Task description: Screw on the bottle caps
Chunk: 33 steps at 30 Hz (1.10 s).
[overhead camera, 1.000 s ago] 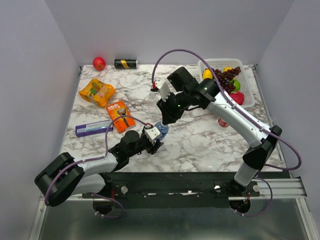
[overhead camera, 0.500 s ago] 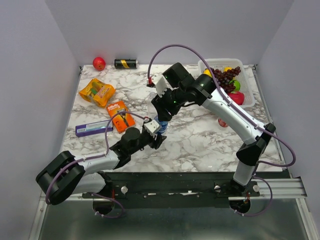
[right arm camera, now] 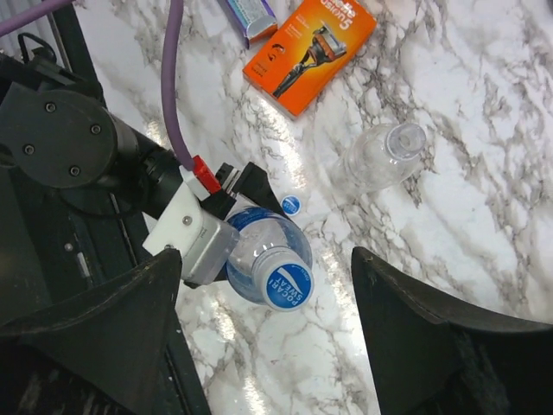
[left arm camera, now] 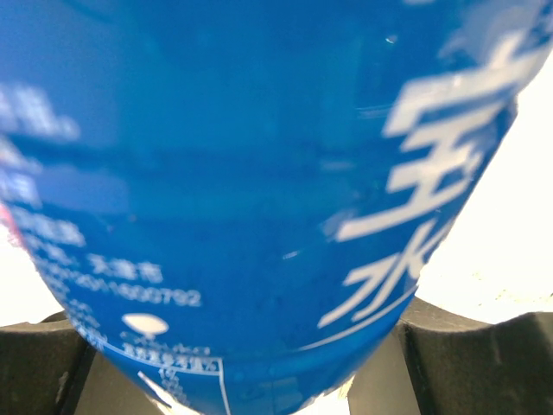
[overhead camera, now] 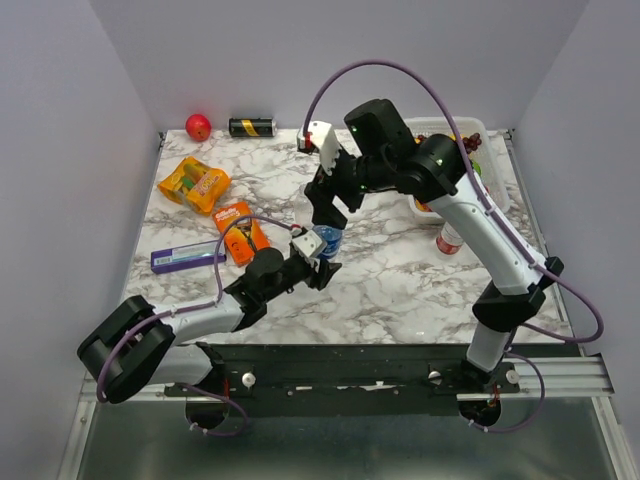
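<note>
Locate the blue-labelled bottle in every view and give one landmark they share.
Top external: the blue-labelled bottle stands near the picture's centre.
Left wrist: the bottle fills almost the whole picture, label up close.
Right wrist: the bottle is at lower centre, seen from above.
Shared landmark: the left gripper clamped on it, visible in all three.

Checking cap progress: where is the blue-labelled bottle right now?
In the top view, near the centre of the table, the blue-labelled bottle is held by the left tool, directly under the open right tool.

Marble table (overhead camera: 400, 280) (razor pack (overhead camera: 238, 228), blue cap (right arm camera: 291, 205))
</note>
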{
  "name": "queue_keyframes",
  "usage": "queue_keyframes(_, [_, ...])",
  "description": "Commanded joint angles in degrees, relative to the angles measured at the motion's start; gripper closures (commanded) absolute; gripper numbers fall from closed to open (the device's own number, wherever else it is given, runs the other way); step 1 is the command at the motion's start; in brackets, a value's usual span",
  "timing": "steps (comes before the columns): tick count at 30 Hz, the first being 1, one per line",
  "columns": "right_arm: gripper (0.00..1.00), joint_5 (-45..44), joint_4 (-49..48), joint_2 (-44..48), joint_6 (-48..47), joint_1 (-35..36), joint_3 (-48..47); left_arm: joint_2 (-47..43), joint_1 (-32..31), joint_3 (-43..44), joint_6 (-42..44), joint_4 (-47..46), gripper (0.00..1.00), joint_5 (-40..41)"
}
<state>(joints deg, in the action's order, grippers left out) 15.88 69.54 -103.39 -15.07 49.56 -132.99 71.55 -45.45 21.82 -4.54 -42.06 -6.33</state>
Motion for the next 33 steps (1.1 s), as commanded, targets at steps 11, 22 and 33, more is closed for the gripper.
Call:
queue_keyframes(11, [0.17, 16.55, 2.35, 23.15, -44.07, 0.01, 25.85, -5.28, 0.45, -1.61, 16.66, 9.36, 1.0, -19.5])
queue_keyframes(22, [0.21, 18.75, 9.56, 27.02, -69.9, 1.06, 34.9, -8.18, 0.45, -0.12, 23.78, 20.61, 1.0, -23.82])
queue_keyframes(33, [0.27, 20.51, 12.28, 24.91, -75.36, 1.94, 35.16, -8.53, 0.45, 1.2, 25.89, 22.81, 1.0, -24.61])
